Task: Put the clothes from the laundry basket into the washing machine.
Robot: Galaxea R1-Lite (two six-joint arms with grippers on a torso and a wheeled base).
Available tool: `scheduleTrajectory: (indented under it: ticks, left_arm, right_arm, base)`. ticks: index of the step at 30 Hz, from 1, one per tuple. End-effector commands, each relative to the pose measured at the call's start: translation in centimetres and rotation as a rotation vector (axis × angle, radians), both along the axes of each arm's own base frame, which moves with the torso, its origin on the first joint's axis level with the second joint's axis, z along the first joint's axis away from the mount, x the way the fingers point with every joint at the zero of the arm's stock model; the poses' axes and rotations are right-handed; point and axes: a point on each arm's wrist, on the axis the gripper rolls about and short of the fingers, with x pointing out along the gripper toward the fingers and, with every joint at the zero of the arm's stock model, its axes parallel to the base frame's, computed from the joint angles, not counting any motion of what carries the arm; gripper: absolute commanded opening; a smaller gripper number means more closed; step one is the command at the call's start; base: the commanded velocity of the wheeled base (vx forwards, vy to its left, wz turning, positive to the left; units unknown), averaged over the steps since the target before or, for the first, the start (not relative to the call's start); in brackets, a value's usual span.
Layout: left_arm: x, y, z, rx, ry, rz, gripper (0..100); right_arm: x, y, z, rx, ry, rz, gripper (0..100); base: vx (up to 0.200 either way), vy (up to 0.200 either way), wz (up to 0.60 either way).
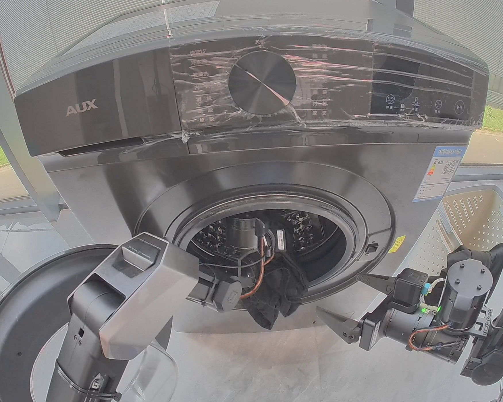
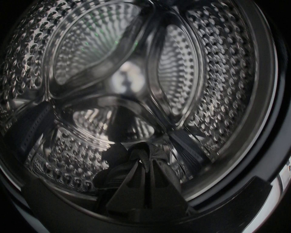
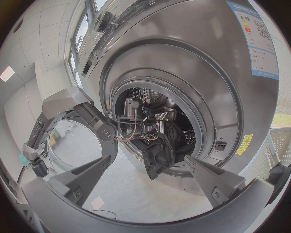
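Room: pale tiled floor (image 1: 265, 376), with windows behind the machine.
Garment: black garment (image 1: 276, 294) lies across the door rim at 6 o'clock of the opening. Part of it is inside the drum (image 2: 212, 75) and the rest hangs outside down the front.
Why so: it looks caught mid-transfer. Only the gripped end has crossed the lip, so the loose end trails out.
Left pincer: left pincer (image 2: 146, 176) is inside the drum mouth and appears clamped on a bunched fold of the cloth. The wrist is level with the opening, probably to carry the fold deeper.
Drum: nothing else visible inside, just the bare perforated wall and lifter ribs.
Washing machine: washing machine (image 1: 118, 186) is a front loader. Its door (image 1: 19, 320) is swung fully open at 8 o'clock of the opening, out of the arm's path.
Right pincer: right pincer (image 1: 341, 297) has its fingers wide apart and holds nothing. It sits at 4 o'clock of the opening, near the hanging end.
Laundry basket: laundry basket (image 1: 483, 215) is white and perforated, just beside the machine at 3 o'clock.
Risk: if let go now, the overhang could drag the garment back out.
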Motion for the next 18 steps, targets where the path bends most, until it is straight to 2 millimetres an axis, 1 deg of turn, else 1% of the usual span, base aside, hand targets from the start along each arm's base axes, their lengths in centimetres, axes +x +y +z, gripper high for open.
scheduleTrajectory:
  ticks: [1,2,3,7,8,11,12,13,15,16,18]
  left_arm:
    - [1.1,1.3,1.8,-0.03,-0.046,0.038,0]
    - [1.1,1.4,1.8,-0.031,-0.045,0.04,0]
    - [1.1,1.5,1.8,-0.031,-0.045,0.041,100]
    - [1.1,1.5,2.0,-0.041,-0.054,0.042,100]
    - [0.7,1.2,2.4,-0.064,-0.053,0.035,100]
    - [-0.8,1.2,3.4,-0.058,-0.013,0.02,100]
    - [-0.8,1.2,3.4,-0.058,-0.013,0.02,100]
    - [-1.9,1.0,3.3,-0.03,0.03,-0.008,100]
    - [-2.7,1.0,2.8,-0.006,0.064,-0.025,100]
    - [-3.6,1.0,2.3,0.019,0.099,-0.05,100]
    - [-4.5,0.9,1.6,0.04,0.132,-0.077,100]
  right_arm:
    - [0.0,0.0,0.0,0.001,-0.001,0.0,100]
    - [0.0,0.0,0.0,0.002,-0.001,0.001,100]
    - [0.0,0.0,0.0,0.001,-0.001,0.0,100]
    - [0.0,0.0,0.0,0.001,-0.001,0.0,100]
    - [0.0,0.0,0.0,0.001,-0.001,0.0,100]
    - [0.0,0.0,0.0,0.001,-0.001,0.0,100]
    - [0.0,0.0,0.0,0.001,-0.001,0.0,100]
    - [0.0,0.0,0.0,0.001,-0.001,-0.002,100]
    - [0.0,0.0,0.0,0.001,-0.001,-0.002,100]
    - [0.0,0.0,0.0,0.001,-0.001,0.0,100]
    - [0.0,0.0,0.1,0.002,-0.003,0.0,100]
  base:
    - [0.0,0.0,0.0]
    - [0.0,0.0,0.0]
    - [0.0,0.0,0.0]
    - [0.0,0.0,0.0]
    - [0.0,0.0,0.0]
    - [0.0,0.0,0.0]
    - [0.0,0.0,0.0]
    - [0.0,0.0,0.0]
    - [0.0,0.0,0.0]
    - [0.0,0.0,0.0]
    - [0.0,0.0,0.0]
